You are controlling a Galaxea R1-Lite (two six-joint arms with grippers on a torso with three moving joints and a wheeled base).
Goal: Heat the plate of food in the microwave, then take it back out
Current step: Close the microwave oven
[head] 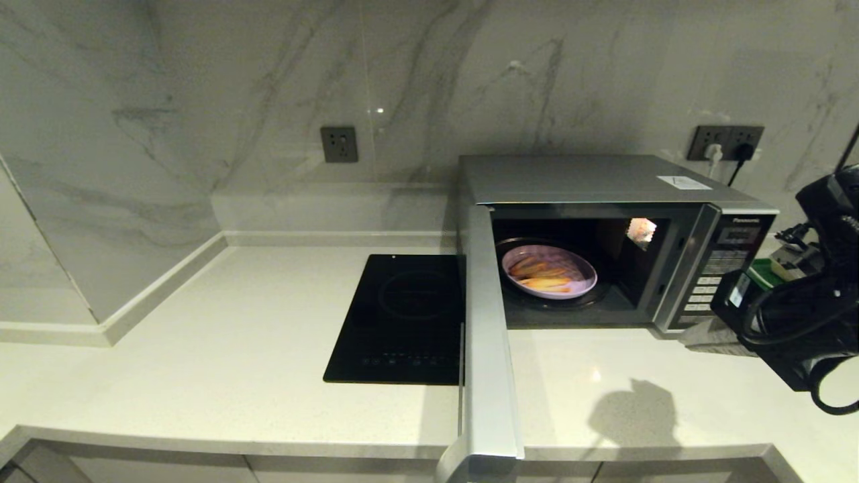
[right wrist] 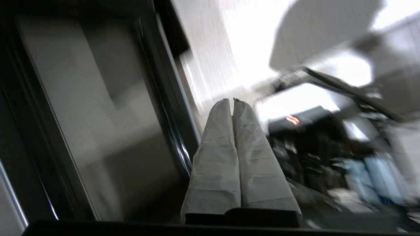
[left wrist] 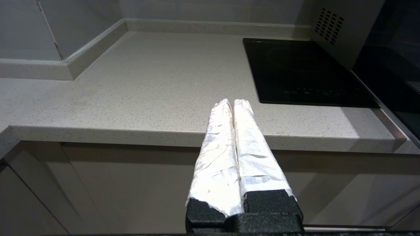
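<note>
The silver microwave stands on the counter with its door swung wide open toward me. Inside, the lavender plate of food with orange-yellow sticks rests on the turntable. My right gripper hovers low in front of the keypad panel, to the right of the opening. In the right wrist view the right gripper is shut and empty, with the door's mesh window beside it. My left gripper, shut and empty, is parked above the counter's height, in front of it and out of the head view.
A flat black cooktop is set into the pale counter, left of the microwave. The open door juts past the counter's front edge. Wall sockets sit on the marble backsplash. A low step borders the counter's left side.
</note>
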